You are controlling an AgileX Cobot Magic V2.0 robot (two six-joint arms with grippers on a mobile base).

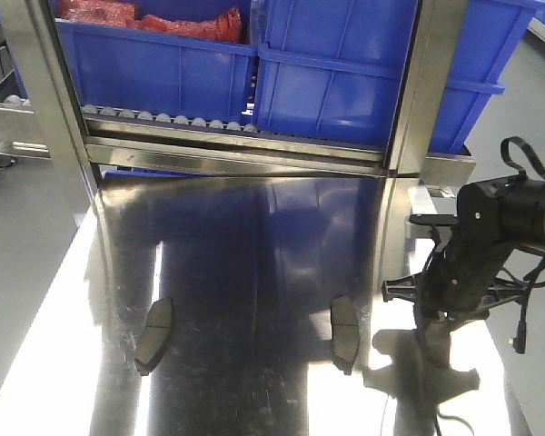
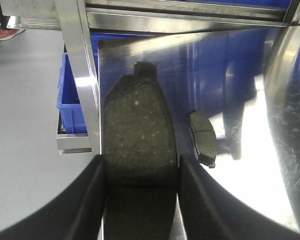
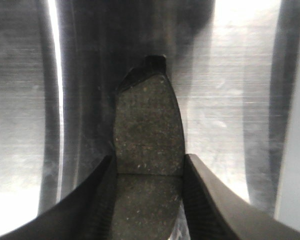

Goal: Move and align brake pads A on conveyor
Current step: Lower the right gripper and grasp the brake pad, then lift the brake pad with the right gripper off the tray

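Left tool (image 2: 141, 161) clenches one pad (image 2: 137, 120), right tool (image 3: 150, 158) another pad (image 3: 147, 120), long axes pointing straight out. A third pad (image 1: 154, 334) and fourth pad (image 1: 345, 331) lie lengthwise on the desk (image 1: 254, 272) ahead; conveyor in view.

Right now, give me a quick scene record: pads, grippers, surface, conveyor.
surface: shiny steel table
loose pads: two lying apart on the table, left pad and right pad
left gripper: shut on one pad
right gripper: shut on another pad
conveyor: in view
behind table: blue bins on a rack
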